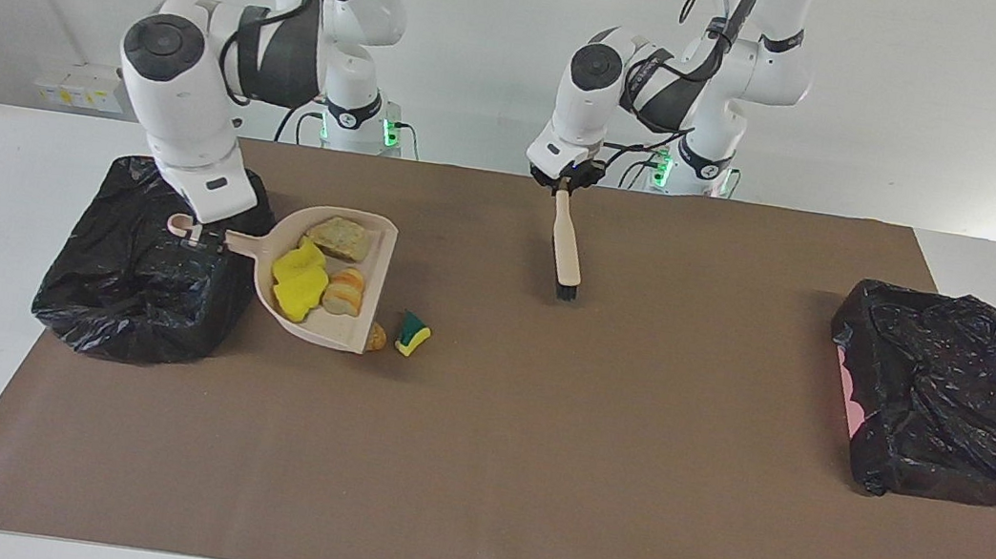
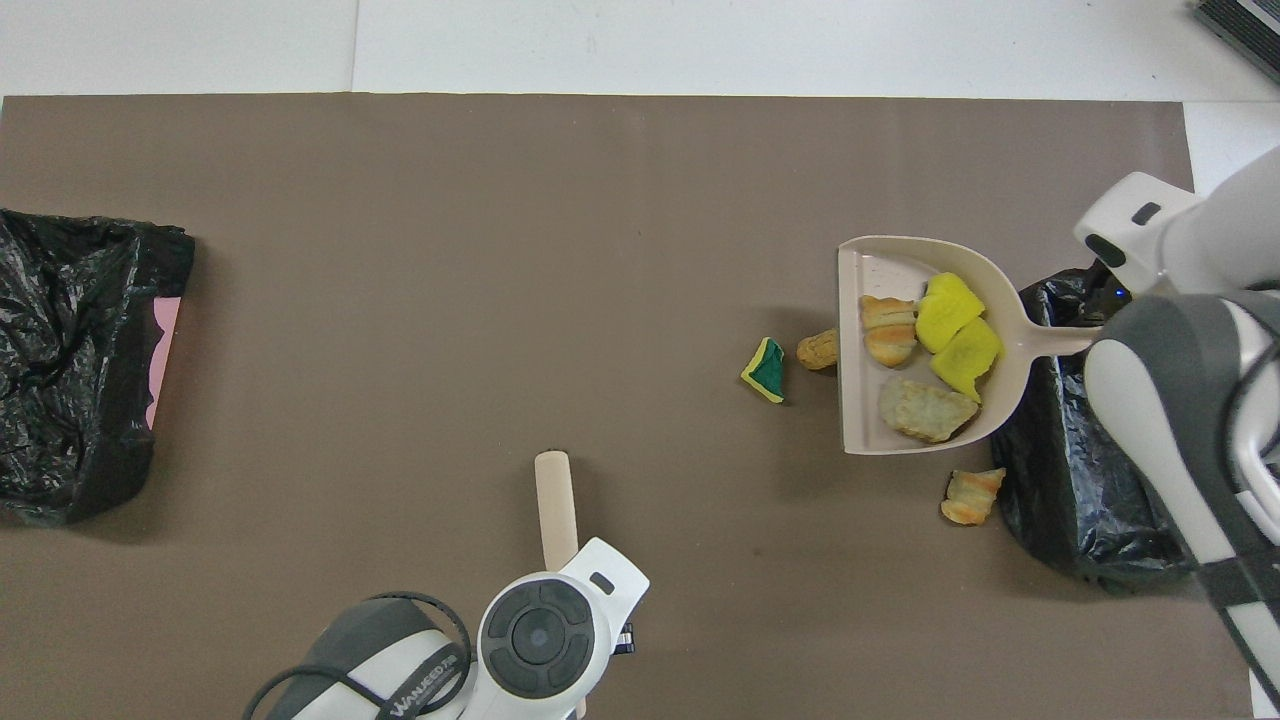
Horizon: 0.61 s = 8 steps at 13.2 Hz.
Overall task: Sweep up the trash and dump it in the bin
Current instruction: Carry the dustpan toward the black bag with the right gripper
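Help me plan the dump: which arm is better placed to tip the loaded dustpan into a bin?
The right arm. Its pincer grips the dustpan handle over the black-lined bin at its end. The left pincer holds the brush nearer mid-table, away from both bins.

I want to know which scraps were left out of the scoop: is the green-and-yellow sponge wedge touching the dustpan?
Apart. In the overhead view, bare brown mat shows between the green-and-yellow sponge wedge and the open edge of the dustpan.

mat [image 1: 473, 469] centre: open | bin [image 1: 140, 290] mouth: mostly under right arm
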Motion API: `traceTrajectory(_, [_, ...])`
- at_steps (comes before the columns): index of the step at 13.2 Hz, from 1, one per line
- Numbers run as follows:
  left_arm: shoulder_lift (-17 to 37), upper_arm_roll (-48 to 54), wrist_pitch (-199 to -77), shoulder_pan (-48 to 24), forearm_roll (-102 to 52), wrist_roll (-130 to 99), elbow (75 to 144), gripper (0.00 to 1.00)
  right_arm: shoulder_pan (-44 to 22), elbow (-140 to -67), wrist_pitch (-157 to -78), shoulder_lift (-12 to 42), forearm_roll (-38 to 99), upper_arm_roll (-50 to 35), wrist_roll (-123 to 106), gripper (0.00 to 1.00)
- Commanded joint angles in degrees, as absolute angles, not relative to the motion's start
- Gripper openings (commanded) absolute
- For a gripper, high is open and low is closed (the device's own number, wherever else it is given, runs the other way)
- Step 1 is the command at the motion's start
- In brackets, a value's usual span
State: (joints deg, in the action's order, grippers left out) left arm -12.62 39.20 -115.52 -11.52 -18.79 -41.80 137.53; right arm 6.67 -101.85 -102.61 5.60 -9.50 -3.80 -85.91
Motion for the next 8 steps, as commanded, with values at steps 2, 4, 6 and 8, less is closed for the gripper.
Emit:
traceTrajectory(2, [-18.46,40.94,-118.12,-13.01,-22.32,-38.95,143.61,0.0,17.11,-101.87,-102.12,4.13,-10.8,-4.22,-97.09,0.0])
traceTrajectory(4, [-18.37,42.1,-120.66,-12.92,-23.37,-38.33,145.28,0.0,22.39,-101.86,-103.35,4.04,-13.35,-4.22,-101.67,0.0])
traceTrajectory(6, [-18.46,42.1,-120.41,-12.92,-24.08,-35.87,145.46,0.0,26.61,-101.95,-105.37,3.78,-16.77,-4.22,-105.89,0.0])
traceTrajectory(8, [-18.37,42.1,-120.24,-12.83,-24.7,-35.51,145.55,0.0,28.56,-101.95,-107.13,3.69,-24.74,-4.22,-107.75,0.0])
